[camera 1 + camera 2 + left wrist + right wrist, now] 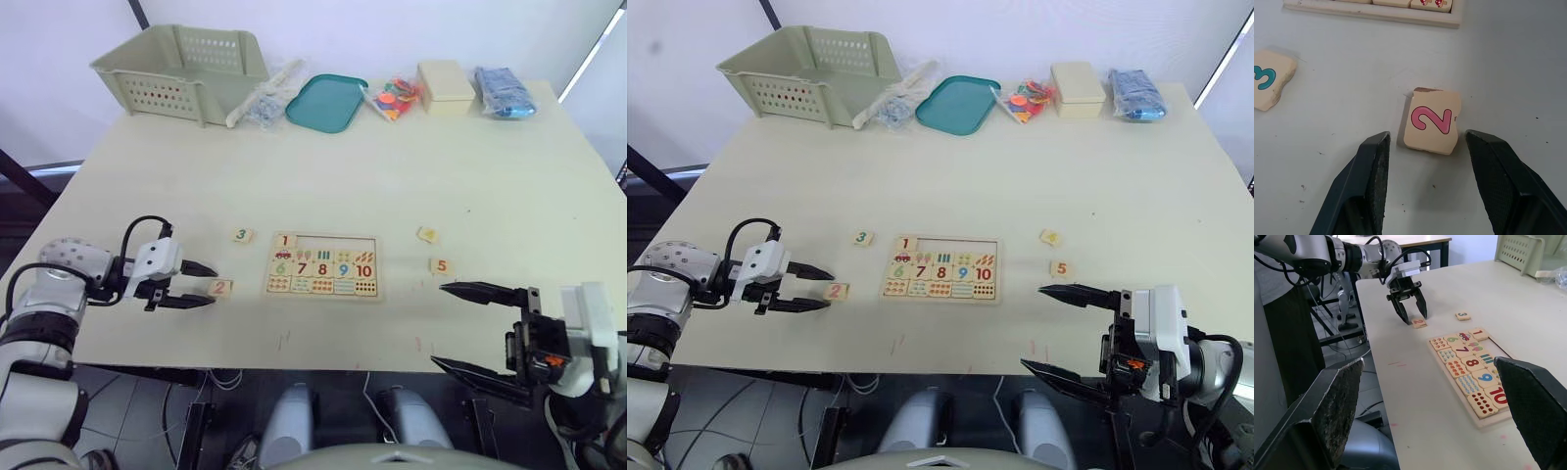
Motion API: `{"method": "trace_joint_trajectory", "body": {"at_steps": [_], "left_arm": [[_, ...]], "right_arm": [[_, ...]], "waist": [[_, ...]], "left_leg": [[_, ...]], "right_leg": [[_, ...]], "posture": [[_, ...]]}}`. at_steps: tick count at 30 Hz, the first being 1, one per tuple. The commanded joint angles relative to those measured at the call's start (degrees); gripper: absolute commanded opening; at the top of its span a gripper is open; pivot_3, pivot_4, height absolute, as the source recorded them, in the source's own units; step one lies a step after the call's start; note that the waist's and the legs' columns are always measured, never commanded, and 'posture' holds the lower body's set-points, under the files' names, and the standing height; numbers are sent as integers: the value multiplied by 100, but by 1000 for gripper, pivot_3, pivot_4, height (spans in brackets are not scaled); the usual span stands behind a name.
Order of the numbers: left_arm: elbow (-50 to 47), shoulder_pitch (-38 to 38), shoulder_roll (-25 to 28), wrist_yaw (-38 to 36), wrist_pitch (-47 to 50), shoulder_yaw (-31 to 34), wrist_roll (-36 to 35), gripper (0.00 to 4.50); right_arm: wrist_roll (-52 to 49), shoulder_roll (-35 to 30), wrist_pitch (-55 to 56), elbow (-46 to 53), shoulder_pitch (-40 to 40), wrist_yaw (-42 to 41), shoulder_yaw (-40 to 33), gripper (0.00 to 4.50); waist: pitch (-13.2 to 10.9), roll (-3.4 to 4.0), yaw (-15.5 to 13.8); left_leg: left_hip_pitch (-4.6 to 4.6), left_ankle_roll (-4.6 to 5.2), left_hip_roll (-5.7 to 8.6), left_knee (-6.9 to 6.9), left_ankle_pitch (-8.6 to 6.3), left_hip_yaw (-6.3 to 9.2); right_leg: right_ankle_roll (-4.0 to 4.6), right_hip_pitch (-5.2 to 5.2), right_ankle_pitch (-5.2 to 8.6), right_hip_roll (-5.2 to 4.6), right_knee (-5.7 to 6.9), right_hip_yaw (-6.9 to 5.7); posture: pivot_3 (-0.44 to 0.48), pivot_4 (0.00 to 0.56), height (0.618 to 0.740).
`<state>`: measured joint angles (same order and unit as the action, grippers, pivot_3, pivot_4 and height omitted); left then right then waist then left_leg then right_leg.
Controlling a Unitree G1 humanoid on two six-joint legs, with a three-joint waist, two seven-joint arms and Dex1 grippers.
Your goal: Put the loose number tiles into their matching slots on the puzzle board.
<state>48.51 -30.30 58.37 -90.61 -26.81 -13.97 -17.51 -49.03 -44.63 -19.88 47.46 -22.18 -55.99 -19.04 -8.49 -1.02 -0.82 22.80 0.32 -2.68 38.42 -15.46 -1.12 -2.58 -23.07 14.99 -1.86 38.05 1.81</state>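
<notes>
Straddling tile 2 (1431,122), left claw (200,284) part open, just left of puzzle board (322,266); right claw (460,325) wide.

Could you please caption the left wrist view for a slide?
Open left gripper poised around the small light-wood tile printed with a pink 2.

**Four cameras, one tabletop**

The two head views look forward and down from above the near edge of the table (411,157), taking in its whole top to the far basket (186,69) and teal tray (326,102); they share nearly the same scene. The left wrist camera sits very close over the 2 tile (1432,121), facing down between the left gripper (1425,161) fingers, the puzzle board (1381,11) edge beyond. The right wrist camera looks low across the table from the right, sharing the board, the 2 tile and left gripper.
</notes>
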Motion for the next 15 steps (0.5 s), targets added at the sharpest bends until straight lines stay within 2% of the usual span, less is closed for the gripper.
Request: {"method": "trace_joint_trajectory", "body": {"at_steps": [1,3,4,7,11,15], "left_arm": [[43,83,-87,-189,-71,-73,168,2620],[19,87,-101,-189,-72,-77,161,2620],[4,90,-102,-189,-76,-85,151,2091],[-70,89,-97,-189,-53,-74,125,1155],[-227,53,39,-189,21,-54,100,1055],[-1004,-108,291,-189,737,59,-138,1055]], "right_arm": [[-73,-40,73,238,-38,-4,-184,4500],[-63,-36,78,243,-49,2,-182,4500],[-61,-36,78,247,-50,7,-180,4500],[-43,-24,85,254,-70,15,-171,4500],[-14,4,103,264,-83,37,-146,4500],[51,76,151,265,-85,107,-114,4500]], "waist": [[1,1,0],[1,2,0],[3,4,-2],[4,6,-5],[5,7,-3],[4,1,3]], "left_leg": [[0,0,0,0,0,0],[0,0,0,0,0,0],[0,0,0,0,0,0],[0,0,0,0,0,0],[-1,0,0,0,0,1],[0,0,0,0,0,2]], "right_leg": [[0,0,0,0,0,0],[0,0,0,0,0,0],[0,0,0,0,0,0],[0,0,0,0,0,0],[0,1,0,0,1,0],[0,0,0,1,1,0]], "posture": [[0,150,740],[0,150,740],[0,150,740],[0,150,740],[0,150,740],[0,150,740]]}}
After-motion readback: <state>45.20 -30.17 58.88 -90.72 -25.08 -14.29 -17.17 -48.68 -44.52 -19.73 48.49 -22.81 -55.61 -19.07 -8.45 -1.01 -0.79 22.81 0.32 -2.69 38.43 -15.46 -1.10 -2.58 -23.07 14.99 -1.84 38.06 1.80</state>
